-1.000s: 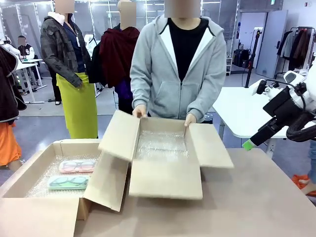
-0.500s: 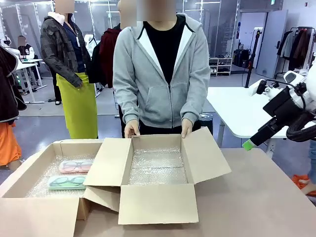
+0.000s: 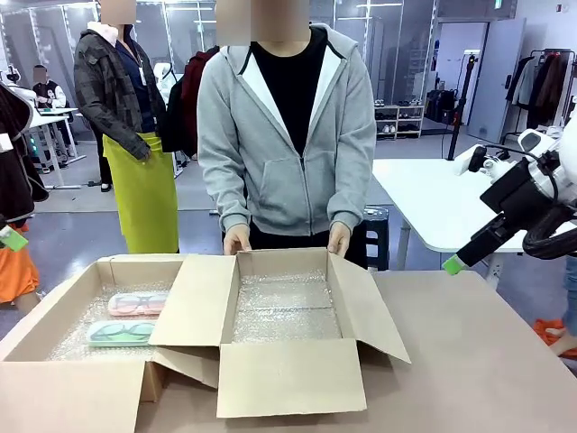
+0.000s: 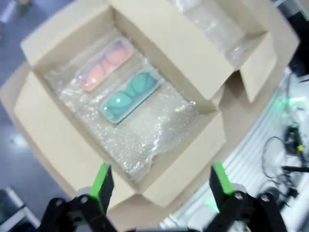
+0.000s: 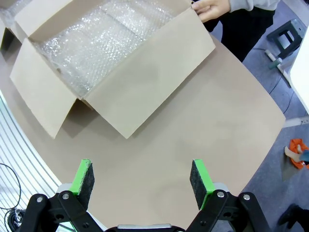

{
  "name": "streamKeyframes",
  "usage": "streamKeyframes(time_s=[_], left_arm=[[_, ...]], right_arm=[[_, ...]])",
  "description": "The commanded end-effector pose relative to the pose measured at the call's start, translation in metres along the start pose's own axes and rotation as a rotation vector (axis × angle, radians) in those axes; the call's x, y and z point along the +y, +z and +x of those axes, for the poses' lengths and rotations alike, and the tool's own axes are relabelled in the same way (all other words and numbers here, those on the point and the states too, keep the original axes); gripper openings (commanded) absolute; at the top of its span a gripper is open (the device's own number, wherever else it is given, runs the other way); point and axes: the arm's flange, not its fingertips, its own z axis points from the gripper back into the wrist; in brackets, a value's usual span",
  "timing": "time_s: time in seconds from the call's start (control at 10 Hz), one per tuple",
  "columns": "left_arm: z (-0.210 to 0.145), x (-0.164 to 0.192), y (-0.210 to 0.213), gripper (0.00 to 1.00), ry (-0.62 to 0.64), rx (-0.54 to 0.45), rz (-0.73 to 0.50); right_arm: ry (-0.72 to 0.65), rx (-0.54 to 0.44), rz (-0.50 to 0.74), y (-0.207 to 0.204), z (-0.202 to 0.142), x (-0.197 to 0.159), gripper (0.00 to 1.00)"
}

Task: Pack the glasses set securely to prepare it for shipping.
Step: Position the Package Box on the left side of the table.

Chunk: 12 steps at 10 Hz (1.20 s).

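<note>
Inside the left-hand cardboard box [image 4: 53,130], the pink glasses case [image 4: 105,64] and mint-green glasses case [image 4: 130,95] are seen lying parallel, lengthwise side by side, with the wide-open, empty left tool [image 4: 161,186] high up and off to the left of the box, while the right tool [image 5: 142,181], equally open and empty, is held well apart.

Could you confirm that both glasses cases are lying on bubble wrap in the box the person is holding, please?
Not quite: the pink case and the mint case do lie on bubble wrap, but in the left box, not the one the person is holding. The person's box has just bubble wrap inside. The front view shows this.
</note>
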Motion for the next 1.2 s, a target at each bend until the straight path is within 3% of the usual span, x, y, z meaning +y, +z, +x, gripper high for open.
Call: streamKeyframes(time_s=[0.0, 0.4, 0.5, 1.1], left_arm=[[-0.02, -0.047, -0.017, 1.0, -0.116, -0.058, 0.1], [-0.034, -0.072, -0.049, 1.0, -0.305, -0.008, 0.003], [-0.025, -0.078, -0.035, 1.0, -0.215, -0.034, 0.032], [-0.025, -0.078, -0.035, 1.0, -0.215, -0.034, 0.032]], right_arm=[[0.001, 0.005, 0.0, 0.0, -0.001, 0.002, 1.0], [0.001, 0.005, 0.0, 0.0, -0.001, 0.002, 1.0], [0.001, 0.005, 0.0, 0.0, -0.001, 0.002, 1.0], [0.001, 0.005, 0.0, 0.0, -0.001, 0.002, 1.0]])
